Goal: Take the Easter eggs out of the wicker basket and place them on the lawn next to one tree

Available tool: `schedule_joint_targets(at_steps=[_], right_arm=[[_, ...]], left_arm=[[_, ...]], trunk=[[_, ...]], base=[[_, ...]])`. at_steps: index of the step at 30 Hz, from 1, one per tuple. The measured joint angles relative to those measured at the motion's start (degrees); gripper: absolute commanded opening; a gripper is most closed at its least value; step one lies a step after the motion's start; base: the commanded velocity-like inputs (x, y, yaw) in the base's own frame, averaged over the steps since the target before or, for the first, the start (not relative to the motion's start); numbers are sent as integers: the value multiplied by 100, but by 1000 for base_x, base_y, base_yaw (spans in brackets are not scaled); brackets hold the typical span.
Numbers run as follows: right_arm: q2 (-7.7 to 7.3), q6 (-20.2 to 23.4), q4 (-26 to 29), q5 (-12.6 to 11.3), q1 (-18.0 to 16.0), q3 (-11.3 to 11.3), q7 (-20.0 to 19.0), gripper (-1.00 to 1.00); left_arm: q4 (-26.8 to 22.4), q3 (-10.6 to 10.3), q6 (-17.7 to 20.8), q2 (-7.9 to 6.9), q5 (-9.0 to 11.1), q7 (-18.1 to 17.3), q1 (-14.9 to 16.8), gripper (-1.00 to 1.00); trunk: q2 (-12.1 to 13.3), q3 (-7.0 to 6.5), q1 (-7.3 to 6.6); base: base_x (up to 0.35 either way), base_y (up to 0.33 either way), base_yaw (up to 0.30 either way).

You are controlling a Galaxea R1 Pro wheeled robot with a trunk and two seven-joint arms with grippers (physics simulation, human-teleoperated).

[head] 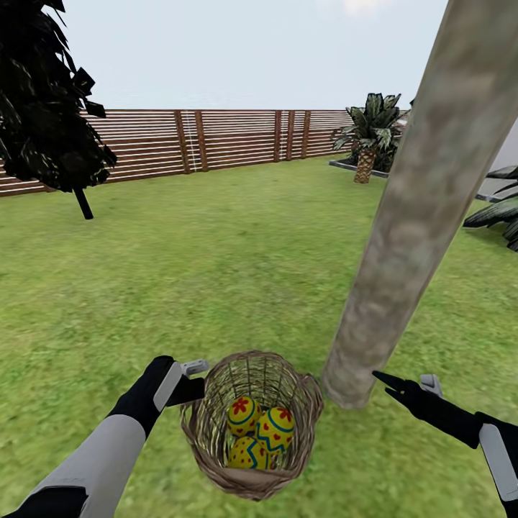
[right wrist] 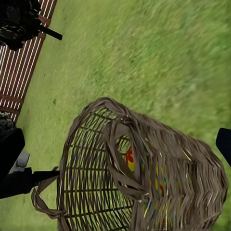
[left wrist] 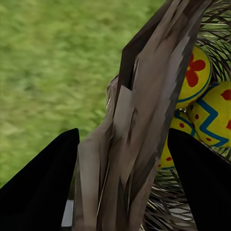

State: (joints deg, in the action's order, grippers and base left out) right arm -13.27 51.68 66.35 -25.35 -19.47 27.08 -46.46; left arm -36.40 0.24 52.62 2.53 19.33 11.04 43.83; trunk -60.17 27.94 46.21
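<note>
All three Easter eggs (head: 257,433) sit in the wicker basket (head: 252,424), so you've none placed. The basket hangs tilted above the lawn (head: 216,273), mouth facing you, just beside the tree (head: 403,244). Your left gripper (head: 188,379) pinches its rim (right gripper (head: 406,385): can't tell).

Pale hazy sky (head: 252,50), brown slatted fence (head: 216,140) along the far edge, dark tree (head: 43,101) at left before it, palm (head: 370,133) at far right, striped leaves (head: 500,208) at right edge, even daylight
</note>
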Motion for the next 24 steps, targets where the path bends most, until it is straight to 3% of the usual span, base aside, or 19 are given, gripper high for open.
schedule_joint_targets(at_steps=[24], right_arm=[[15, -2, -413, 8, 18, 35, 43, 100]], left_arm=[[2, 0, -9, -2, 0, 0, 0, -100]], trunk=[[-963, 431, 527]], base=[[0, 0, 0]])
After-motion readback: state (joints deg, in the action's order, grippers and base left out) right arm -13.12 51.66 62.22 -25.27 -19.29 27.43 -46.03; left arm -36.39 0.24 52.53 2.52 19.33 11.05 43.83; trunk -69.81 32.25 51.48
